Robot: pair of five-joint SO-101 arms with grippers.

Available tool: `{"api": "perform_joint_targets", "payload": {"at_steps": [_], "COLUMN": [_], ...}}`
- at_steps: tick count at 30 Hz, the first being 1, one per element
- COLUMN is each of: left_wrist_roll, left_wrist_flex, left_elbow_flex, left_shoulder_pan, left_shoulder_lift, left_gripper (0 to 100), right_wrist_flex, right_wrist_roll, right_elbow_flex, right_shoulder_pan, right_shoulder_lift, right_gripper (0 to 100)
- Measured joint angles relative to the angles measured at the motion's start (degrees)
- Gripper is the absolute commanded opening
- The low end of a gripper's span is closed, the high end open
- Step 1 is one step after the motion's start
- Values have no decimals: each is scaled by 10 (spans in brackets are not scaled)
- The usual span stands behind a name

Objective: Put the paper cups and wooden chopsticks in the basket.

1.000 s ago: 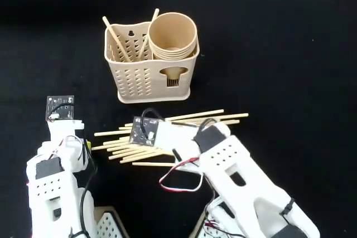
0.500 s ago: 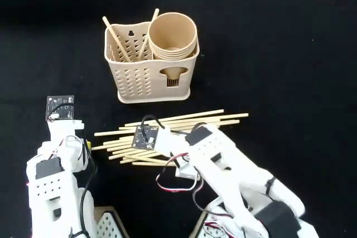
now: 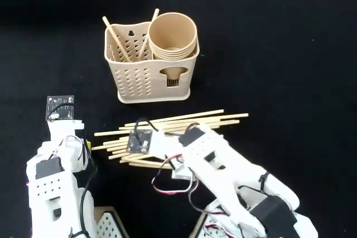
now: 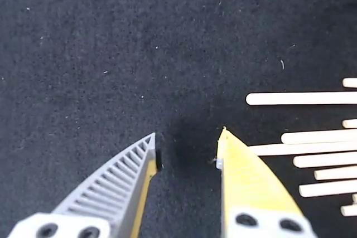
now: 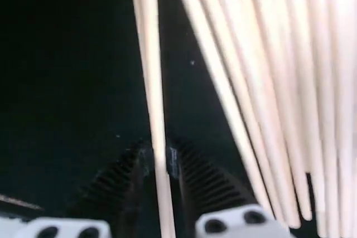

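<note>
Sliding down and across the pile since a second ago, the right arm (image 3: 223, 163) is now crouching low over the loose chopsticks (image 3: 192, 120), with its wrist sitting right above the nearer sticks. The right claw (image 5: 159, 157) is squeezing shut on two chopsticks (image 5: 149, 71), which are lying together a little apart from the rest at the pile's edge. That is probably making them an easy pair to take without dragging their neighbours along. The sticks are running straight out between the two fingers, and how far along their length the grip is sitting, I can't tell.

Over on the other side the left arm (image 3: 56, 163) hasn't budged. The left claw (image 4: 187, 143) is hanging partly open with nothing in it, just above the black desk (image 3: 290, 59) and beside the tips of the pile, keeping out of its partner's way.

Further up the desk the basket (image 3: 145, 79) is standing upright, well apart from the pile. The stacked paper cups (image 3: 173, 34) are already sitting in one compartment and two chopsticks (image 3: 115, 37) are leaning in the other. So the cups are looking done, while the bulk of the sticks are lying flat, waiting. Next I'm expecting a lift and a carry to that narrow compartment beside the cups.
</note>
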Motion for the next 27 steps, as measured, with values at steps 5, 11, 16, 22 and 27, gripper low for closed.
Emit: {"api": "perform_joint_targets", "payload": {"at_steps": [5,11,16,22,27], "left_wrist_roll": [0,0,0,0,0], "left_wrist_flex": [0,0,0,0,0], "left_elbow_flex": [0,0,0,0,0], "left_shoulder_pan": [0,0,0,0,0], "left_shoulder_lift": [0,0,0,0,0], "left_gripper": [191,191,191,191,191], "right_wrist_flex": [74,173,209,113,-76], "right_wrist_roll": [0,0,-33,-127,-237], "right_elbow_flex": [-75,-147,-203,-266,-281], "right_shoulder_pan": [-6,-6,-6,-6,-6], "right_shoulder_lift": [-29,-146,-259,-338,-344], "right_gripper": [12,12,12,12,12]}}
